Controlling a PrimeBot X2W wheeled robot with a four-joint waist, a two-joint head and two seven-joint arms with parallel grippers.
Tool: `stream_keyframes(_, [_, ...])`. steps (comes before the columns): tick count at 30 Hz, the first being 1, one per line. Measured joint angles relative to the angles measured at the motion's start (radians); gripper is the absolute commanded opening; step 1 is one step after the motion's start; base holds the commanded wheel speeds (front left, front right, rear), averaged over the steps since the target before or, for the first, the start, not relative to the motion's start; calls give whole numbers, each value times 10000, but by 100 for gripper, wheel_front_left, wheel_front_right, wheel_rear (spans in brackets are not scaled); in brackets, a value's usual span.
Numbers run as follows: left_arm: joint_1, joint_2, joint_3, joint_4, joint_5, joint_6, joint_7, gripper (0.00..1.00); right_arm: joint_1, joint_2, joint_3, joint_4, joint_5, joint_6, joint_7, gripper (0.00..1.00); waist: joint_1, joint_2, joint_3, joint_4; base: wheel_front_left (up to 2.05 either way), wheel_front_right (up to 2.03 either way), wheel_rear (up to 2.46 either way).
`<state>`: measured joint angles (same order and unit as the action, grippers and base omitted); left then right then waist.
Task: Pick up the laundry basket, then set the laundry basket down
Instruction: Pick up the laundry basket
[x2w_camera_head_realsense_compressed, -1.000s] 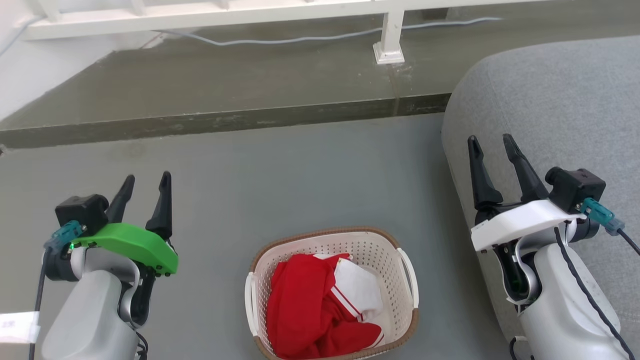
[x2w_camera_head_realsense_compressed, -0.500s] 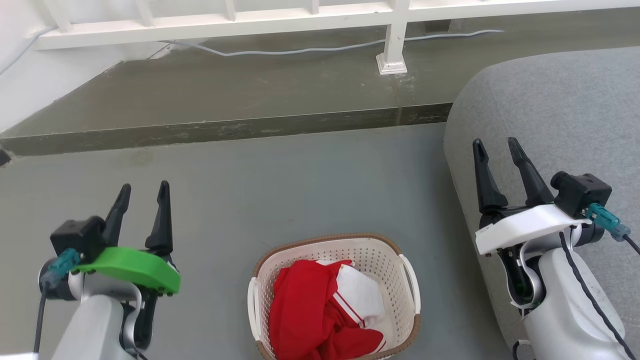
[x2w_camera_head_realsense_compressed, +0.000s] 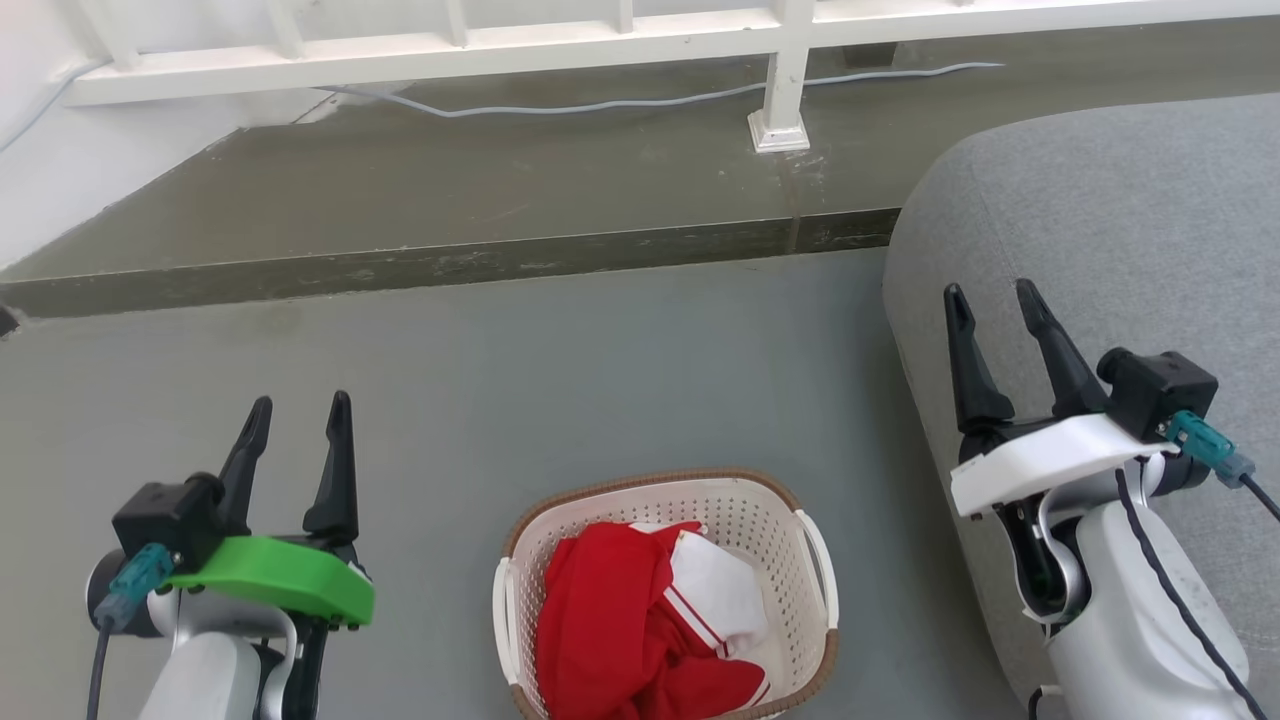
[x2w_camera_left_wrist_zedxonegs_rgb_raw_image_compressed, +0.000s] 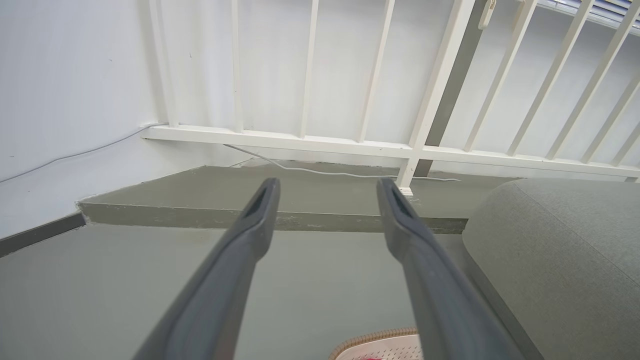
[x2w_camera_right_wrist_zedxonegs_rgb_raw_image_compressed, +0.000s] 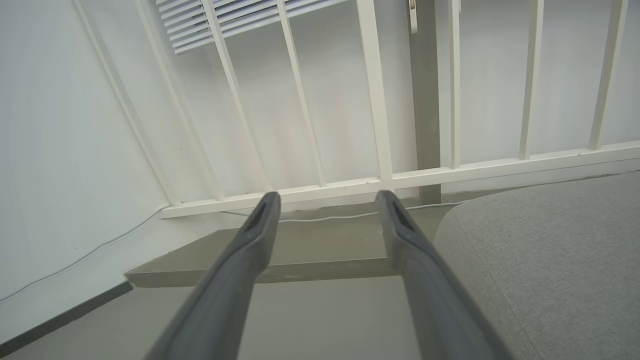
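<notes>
The laundry basket, cream-white and perforated with a brown rim and white side handles, stands on the grey floor at the bottom centre of the head view, holding red and white clothes. A sliver of its rim shows at the bottom of the left wrist view. My left gripper is open to the basket's left, apart from it, fingers pointing away. My right gripper is open to the basket's right, over the sofa's edge. Both are empty, as their own views confirm: left gripper, right gripper.
A grey sofa fills the right side. A raised concrete step crosses ahead, with a white railing and a grey cable on it. A white wall stands to the left. Open floor lies ahead of the basket.
The head camera has tilted, so the scene shifted down. My left gripper has dropped lower in the picture; the right one barely moved. The basket stays on the floor.
</notes>
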<state>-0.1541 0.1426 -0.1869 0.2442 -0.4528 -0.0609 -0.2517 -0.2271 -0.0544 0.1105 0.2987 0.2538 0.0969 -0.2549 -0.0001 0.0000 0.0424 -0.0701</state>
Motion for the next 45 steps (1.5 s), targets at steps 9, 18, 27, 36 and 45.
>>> stream_keyframes(9, [376, -59, 186, -318, 345, 0, 0, 100, 103, 2, 23, 15, -92, 44, 0, 100, 0, 0, -13, -62, 0, 0, 0])
stream_keyframes(18, [577, -245, 265, -575, 447, -2, 0, 100, 106, 2, 27, 36, -134, 75, 0, 100, 0, 0, -7, -95, 0, 0, 0])
stream_keyframes(27, [699, -314, 366, -673, 531, -15, 0, 100, 106, 2, 21, 35, -173, 77, 0, 100, 0, 0, 74, -94, 0, 0, 0])
stream_keyframes(36, [757, -343, 499, -802, 606, -96, 0, 100, 106, 2, 19, 33, -174, 82, 0, 100, 0, 0, 151, -128, 0, 0, 0])
stream_keyframes(45, [766, -389, 510, -959, 617, -157, 0, 100, 105, 4, 25, -21, -173, 84, 0, 100, 0, 0, 537, -185, 0, 0, 0])
